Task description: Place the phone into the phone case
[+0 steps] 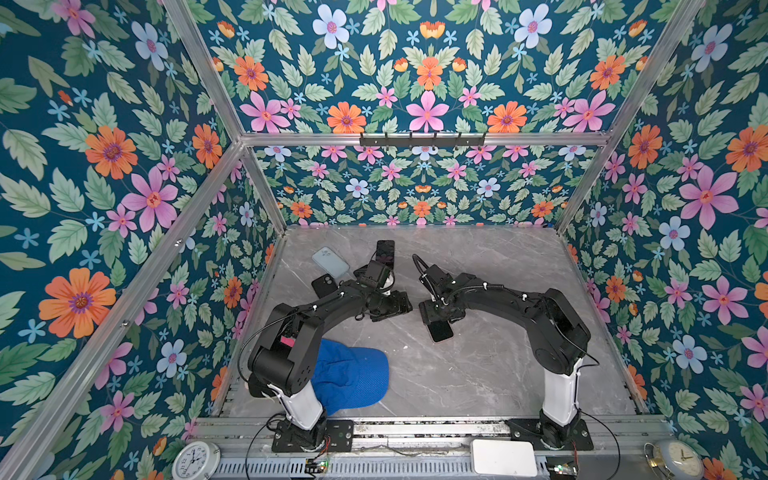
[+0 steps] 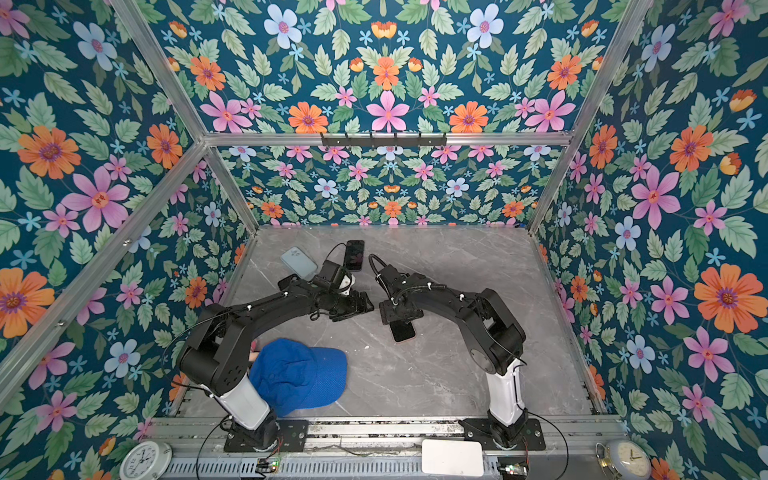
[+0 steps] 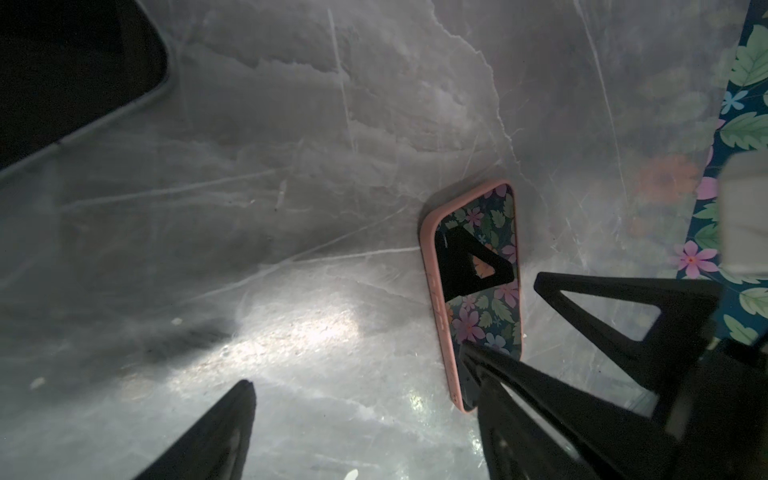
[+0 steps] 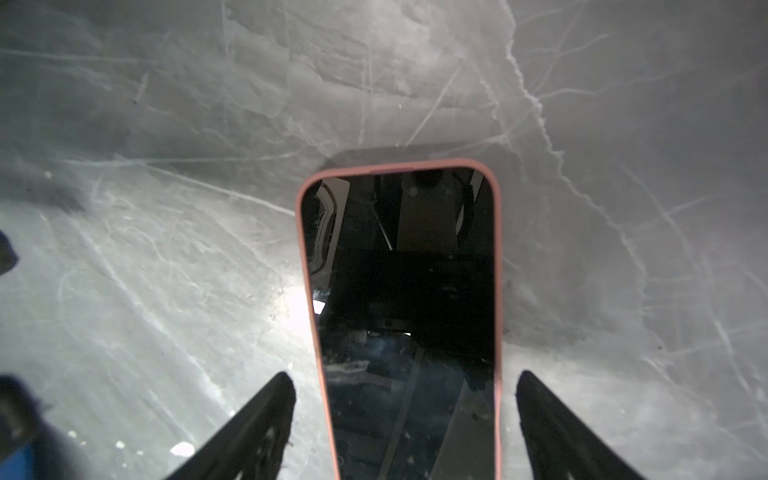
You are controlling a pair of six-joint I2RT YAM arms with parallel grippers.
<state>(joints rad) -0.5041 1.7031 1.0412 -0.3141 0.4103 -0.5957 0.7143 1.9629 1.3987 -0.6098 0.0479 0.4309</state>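
A phone [image 4: 399, 270] with a black screen lies flat, screen up, seated in a pink phone case [image 4: 399, 165] on the grey marble table [image 1: 478, 374]. Both top views show its end [image 1: 441, 332] [image 2: 403, 333] sticking out from under my right gripper [image 1: 436, 318] [image 2: 397, 318]. That gripper [image 4: 405, 376] is open and straddles the cased phone, with table showing between each finger and the case's side. My left gripper [image 3: 365, 387] [image 1: 397, 306] is open and empty, just to the left. In the left wrist view the cased phone [image 3: 505, 299] reflects the wallpaper.
At the back left lie a pale blue phone or case [image 1: 330, 262], a black phone [image 1: 385, 251] and a black case [image 1: 324, 284]. A blue cap [image 1: 353, 378] sits by the left arm's base. A dark flat object [image 3: 75, 62] lies near the left gripper. Flowered walls enclose the table.
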